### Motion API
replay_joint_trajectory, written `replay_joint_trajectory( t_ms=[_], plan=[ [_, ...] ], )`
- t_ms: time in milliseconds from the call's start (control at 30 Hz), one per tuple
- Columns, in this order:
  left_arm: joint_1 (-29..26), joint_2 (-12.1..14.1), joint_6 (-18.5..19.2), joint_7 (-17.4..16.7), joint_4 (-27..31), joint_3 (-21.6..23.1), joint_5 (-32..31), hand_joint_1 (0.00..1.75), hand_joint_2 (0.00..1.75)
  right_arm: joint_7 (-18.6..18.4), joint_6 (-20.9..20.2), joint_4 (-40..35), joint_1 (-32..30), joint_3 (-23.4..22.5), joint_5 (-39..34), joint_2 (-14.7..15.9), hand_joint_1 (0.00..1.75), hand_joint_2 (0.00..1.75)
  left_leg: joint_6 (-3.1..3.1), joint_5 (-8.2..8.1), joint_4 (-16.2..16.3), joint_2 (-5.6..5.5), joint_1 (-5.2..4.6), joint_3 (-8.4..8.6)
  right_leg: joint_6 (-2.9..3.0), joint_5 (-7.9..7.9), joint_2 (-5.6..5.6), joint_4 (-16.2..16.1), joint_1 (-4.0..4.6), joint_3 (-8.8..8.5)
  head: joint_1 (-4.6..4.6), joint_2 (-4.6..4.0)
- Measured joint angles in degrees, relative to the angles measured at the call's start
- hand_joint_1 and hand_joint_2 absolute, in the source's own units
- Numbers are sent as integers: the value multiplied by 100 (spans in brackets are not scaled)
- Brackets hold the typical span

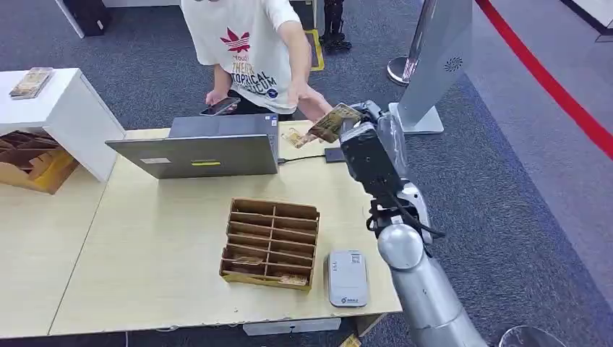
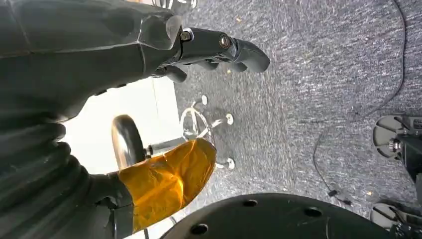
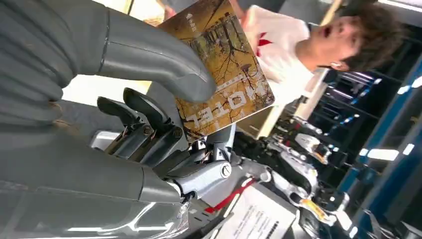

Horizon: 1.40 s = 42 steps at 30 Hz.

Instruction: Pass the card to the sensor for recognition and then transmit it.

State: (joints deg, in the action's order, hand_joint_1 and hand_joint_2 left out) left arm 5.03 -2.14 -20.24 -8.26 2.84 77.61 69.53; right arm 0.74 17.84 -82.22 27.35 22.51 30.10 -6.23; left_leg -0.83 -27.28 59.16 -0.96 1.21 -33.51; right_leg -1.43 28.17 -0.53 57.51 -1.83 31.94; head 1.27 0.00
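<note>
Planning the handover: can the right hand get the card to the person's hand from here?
Probably yes. The right hand holds the card raised over the table's far edge, and the person's hand is reaching just beside it with nothing between them.

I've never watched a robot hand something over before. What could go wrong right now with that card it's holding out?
The right hand pinches the card by one end only, so it might slip or twist out before the person's hand has it. The hand-over happens beside the laptop and above a cable, so a dropped card, or the arm itself, could land on them.
</note>
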Motion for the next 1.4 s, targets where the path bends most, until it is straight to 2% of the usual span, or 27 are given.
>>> replay_joint_trajectory(
  t_ms=[233,367,400,433,633,867,967,1133,1333,1400],
  plan=[
    [46,46,2,-107,13,208,-133,0,175,-426,-116,1137,677,127,509,-206,175,175,-2,2,0,0,0,1,0,0,1,1,0,2,0,0],
    [56,55,2,-122,15,282,-129,0,175,-496,-107,1757,934,177,605,-341,175,175,-5,4,0,-1,1,1,3,-2,0,2,1,2,-2,0],
    [56,57,2,-122,15,286,-125,0,175,-496,-107,1867,968,190,618,-374,127,175,-5,4,0,-1,1,1,3,-2,0,2,1,2,0,0],
    [56,57,2,-125,15,291,-107,0,175,-496,-107,1980,999,205,636,-413,0,175,-5,4,0,-1,1,1,3,-2,0,2,1,2,0,0],
    [60,61,20,-125,15,308,-16,0,175,-531,-243,2386,1082,282,693,-487,0,175,-5,3,0,-1,1,-1,3,-2,1,1,1,4,-2,0],
    [52,66,63,-118,15,308,168,0,175,-417,-429,2434,973,308,548,-514,0,175,-5,3,0,0,1,0,3,-2,0,1,1,4,-2,0],
    [49,66,70,-111,15,308,254,0,175,-290,-499,2321,837,319,351,-533,0,175,-5,3,0,0,1,0,3,-2,0,1,1,5,-2,0],
    [23,48,66,-11,15,260,535,0,175,20,-795,1587,223,430,-625,-555,0,175,-6,1,0,0,1,-2,2,1,0,1,1,7,0,0],
    [15,28,63,2,15,256,579,0,175,31,-826,1134,-78,527,-774,-555,0,175,-7,2,0,1,1,-3,3,-1,-1,1,1,10,0,0],
    [13,22,63,13,15,241,673,0,175,164,-942,988,-192,564,-973,-546,0,175,-6,2,0,0,1,-1,4,-1,0,0,1,9,-4,0]
  ],
)
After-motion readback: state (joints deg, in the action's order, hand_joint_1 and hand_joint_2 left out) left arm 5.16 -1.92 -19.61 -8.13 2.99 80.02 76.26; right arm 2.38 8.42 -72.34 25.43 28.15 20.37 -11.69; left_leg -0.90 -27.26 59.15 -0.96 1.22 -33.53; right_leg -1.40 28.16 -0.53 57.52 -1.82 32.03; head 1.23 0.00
